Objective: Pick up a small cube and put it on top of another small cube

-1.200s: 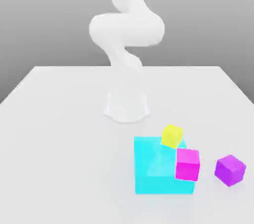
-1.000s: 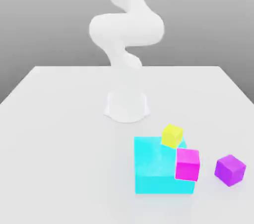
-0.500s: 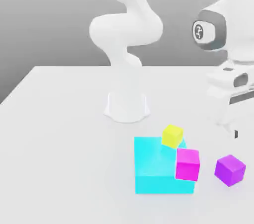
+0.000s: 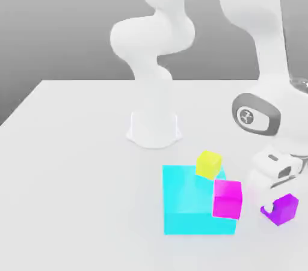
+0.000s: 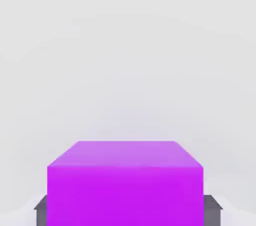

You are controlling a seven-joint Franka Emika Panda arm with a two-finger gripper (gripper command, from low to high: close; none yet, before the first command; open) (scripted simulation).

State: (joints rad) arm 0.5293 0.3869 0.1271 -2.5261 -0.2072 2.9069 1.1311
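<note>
Gripper (image 4: 278, 204) has come down fast and now squeezes tight on the small cube (image 4: 284, 209), which sits on the table (image 4: 78, 161) just right of the pink cube (image 4: 227, 199) in the exterior view. Grab's done, lift comes next, I think.

Violet small cube (image 5: 125, 182) between dark pincer (image 5: 125, 210) fingers (image 5: 42, 210) — seemingly clamped — pale table (image 5: 125, 44).

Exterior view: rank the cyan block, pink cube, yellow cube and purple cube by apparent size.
1. cyan block
2. pink cube
3. purple cube; the gripper covers part of it
4. yellow cube
</note>
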